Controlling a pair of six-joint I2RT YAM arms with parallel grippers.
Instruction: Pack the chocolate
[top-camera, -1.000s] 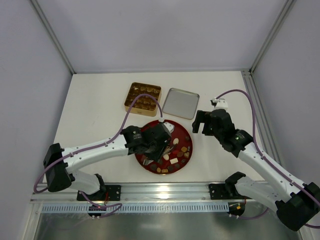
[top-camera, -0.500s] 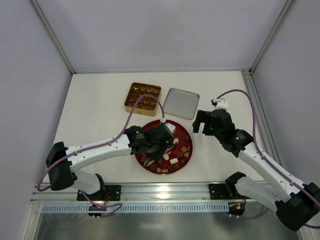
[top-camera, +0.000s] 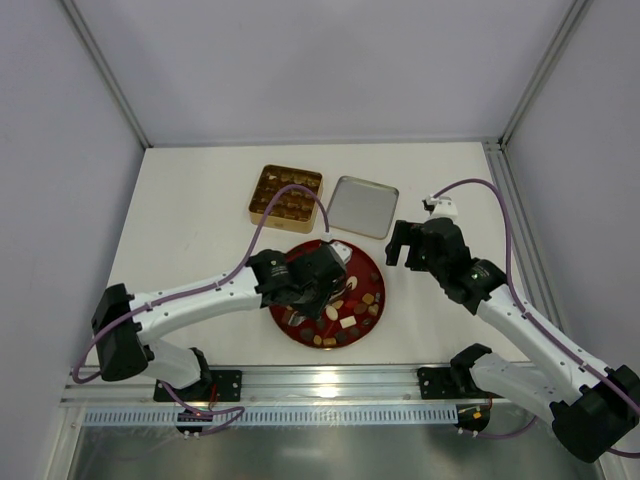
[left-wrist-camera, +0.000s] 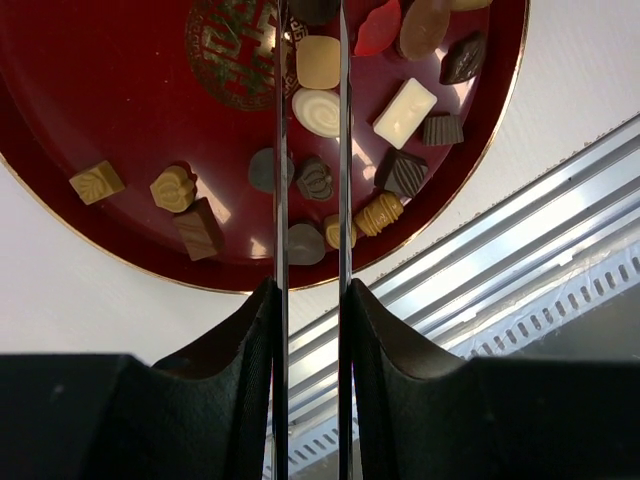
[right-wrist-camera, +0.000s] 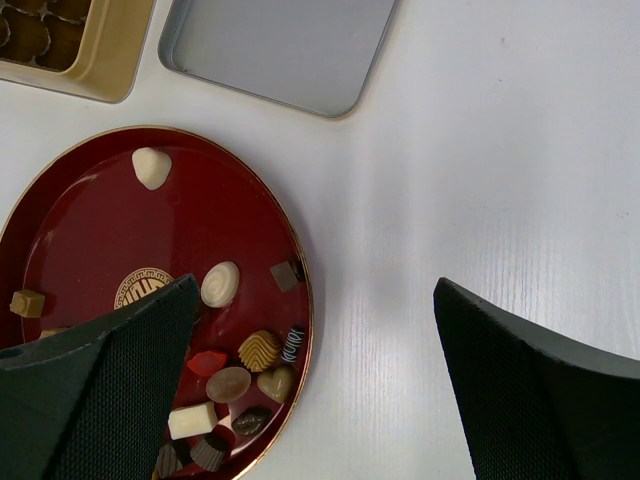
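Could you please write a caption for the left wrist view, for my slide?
Left gripper, jaws narrowly apart, over the chocolate scattered on the dark-red plate.

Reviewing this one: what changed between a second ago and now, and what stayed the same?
The left hand and its arm shifted slightly right over the plate. Its fingers stand close together above the chocolate; whether one is gripped cannot be told. The right hand, open, the tin and the lid stayed put.
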